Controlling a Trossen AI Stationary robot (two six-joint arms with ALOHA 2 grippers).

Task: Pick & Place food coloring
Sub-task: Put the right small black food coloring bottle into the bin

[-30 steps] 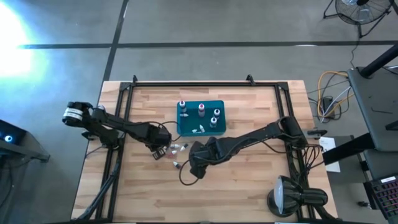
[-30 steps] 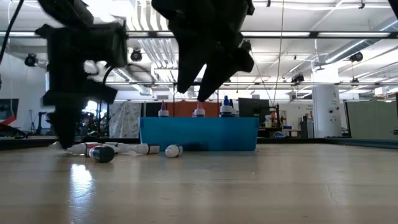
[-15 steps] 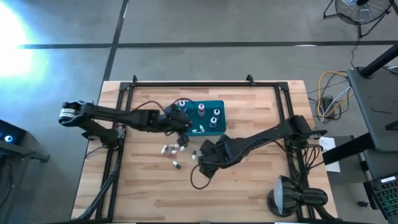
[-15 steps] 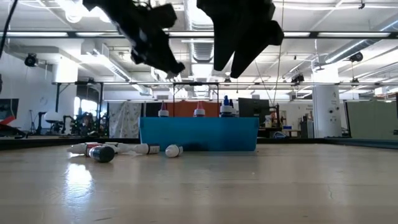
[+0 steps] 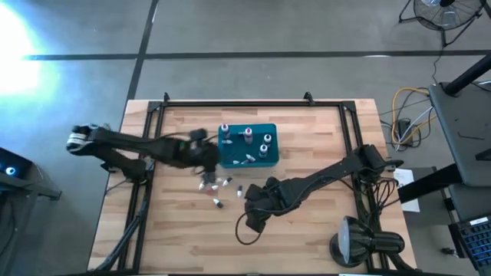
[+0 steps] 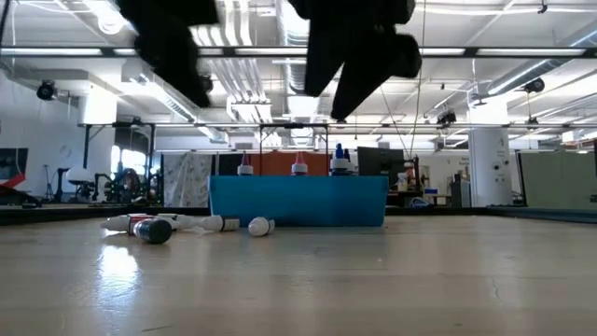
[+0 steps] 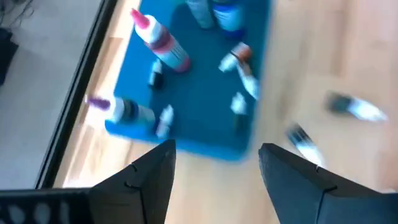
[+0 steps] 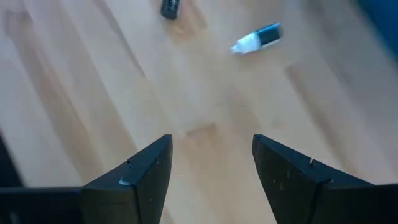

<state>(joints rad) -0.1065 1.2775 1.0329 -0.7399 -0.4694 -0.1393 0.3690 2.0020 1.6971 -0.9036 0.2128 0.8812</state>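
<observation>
The food coloring bottles are sitting in two groups. A few are standing upright in the teal bin point(image 5: 247, 146), like the purple-capped one point(image 5: 224, 128) at its far left corner, with a couple more lying flat on the bin floor. From the left wrist view the upright pink-tipped bottle point(image 7: 157, 38) and a purple-tipped one point(image 7: 118, 109) are showing up okay, but the small ones lying in there are smeared and I can't tell their colors for sure. The rest are lying loose on the counter point(image 5: 153, 230) just in front of the bin's left end, a little cluster point(image 5: 217, 185) plus one stray point(image 5: 218, 203) a bit nearer. In the low view they're showing as a row of tipped-over bottles point(image 6: 149, 227) to the left of the bin wall point(image 6: 298, 201).

The left claw point(image 7: 214, 162) is hovering above the counter right beside the bin's left edge, fingers spread apart and holding nothing. In the high view it's just a dark blur point(image 5: 201, 153).

The right claw point(image 8: 208, 155) is hanging over bare wood in front of the bin, also spread wide and empty, with one blue-bodied bottle point(image 8: 258, 37) lying ahead of it. From overhead its fingertips are getting lost in the dark arm body point(image 5: 265, 201).
</observation>
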